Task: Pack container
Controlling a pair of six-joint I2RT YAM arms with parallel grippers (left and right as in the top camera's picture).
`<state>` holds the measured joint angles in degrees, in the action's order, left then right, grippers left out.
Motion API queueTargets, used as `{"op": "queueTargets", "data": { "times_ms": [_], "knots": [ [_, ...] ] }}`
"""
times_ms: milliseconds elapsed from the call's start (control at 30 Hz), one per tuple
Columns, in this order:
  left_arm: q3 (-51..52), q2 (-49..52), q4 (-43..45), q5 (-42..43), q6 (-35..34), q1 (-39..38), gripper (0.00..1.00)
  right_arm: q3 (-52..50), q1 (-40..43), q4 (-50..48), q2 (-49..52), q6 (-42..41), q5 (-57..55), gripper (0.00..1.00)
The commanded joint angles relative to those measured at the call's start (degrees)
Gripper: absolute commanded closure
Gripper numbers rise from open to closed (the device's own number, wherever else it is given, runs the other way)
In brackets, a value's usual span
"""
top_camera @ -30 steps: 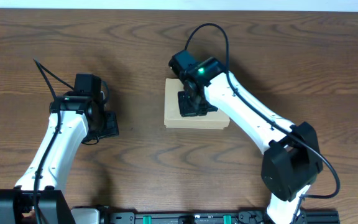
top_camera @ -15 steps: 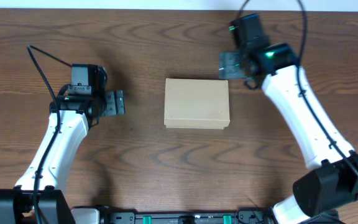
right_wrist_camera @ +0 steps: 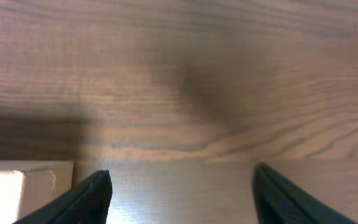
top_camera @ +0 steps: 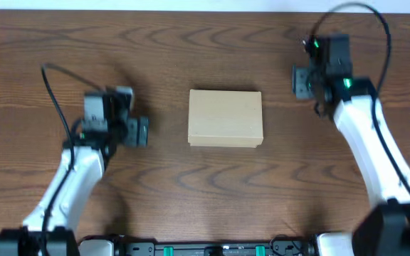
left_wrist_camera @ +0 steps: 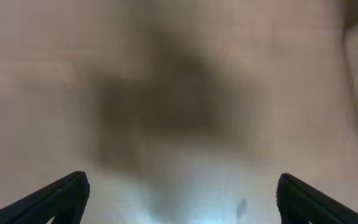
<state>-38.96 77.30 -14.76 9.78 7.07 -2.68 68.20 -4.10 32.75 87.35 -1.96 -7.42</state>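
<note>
The container (top_camera: 225, 119), a plain tan cardboard box with its flap lid down, lies in the middle of the wooden table. My left gripper (top_camera: 142, 132) hovers to its left, pointing at the box with a gap of table between them; its jaws are wide open and hold nothing (left_wrist_camera: 182, 202). My right gripper (top_camera: 299, 80) hangs beyond the box's back right corner, apart from it. It is also open and holds nothing (right_wrist_camera: 182, 196). In the right wrist view a corner of the container (right_wrist_camera: 11, 190) shows at the lower left. What the box holds is hidden.
Brown wood-grain table (top_camera: 205, 185) runs all around the box. The arms' bases and a black rail (top_camera: 212, 249) stand along the front edge. The left wrist view is blurred.
My right gripper has lifted off the container's lid, opened, and swung away to the back right. My left gripper has opened wide and shifted slightly towards the box.
</note>
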Motion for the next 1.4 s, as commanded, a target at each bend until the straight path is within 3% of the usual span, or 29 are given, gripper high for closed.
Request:
{"op": "queueTargets", "data": {
  "times_ms": [0,133,267,533,633,700,1367],
  "knots": [
    [7.93,-9.31,1.05,2.14,-4.0,-0.09,0.05,-14.12,2.91,-5.09,-8.81,0.46,6.27,0.28],
    [15.13,-23.96,-0.61,1.53,-4.83,-1.53,0.05,-28.81,2.89,-8.87,-17.31,0.63,5.95,0.3],
    [18.71,-40.26,-8.22,-0.57,-6.84,-3.15,0.05,-40.15,2.91,-9.42,-26.08,0.76,5.42,0.31],
    [19.21,-59.06,-21.7,-2.43,-7.76,-3.8,0.04,-48.83,2.91,-6.16,-41.11,0.74,5.57,0.31],
    [19.21,-61.05,-22.8,-2.97,-8.87,-3.78,0.05,-49.44,2.89,-5.64,-44.41,0.74,5.57,0.3],
    [19.21,-60.94,-22.88,-4.04,-9.01,-3.76,0.05,-49.44,2.91,-5.75,-45.44,0.74,5.51,0.01],
    [19.21,-60.92,-25.99,-4.24,-8.98,-3.74,0.05,-49.46,2.95,-5.68,-45.35,0.74,5.31,0.01]
  ]
}}
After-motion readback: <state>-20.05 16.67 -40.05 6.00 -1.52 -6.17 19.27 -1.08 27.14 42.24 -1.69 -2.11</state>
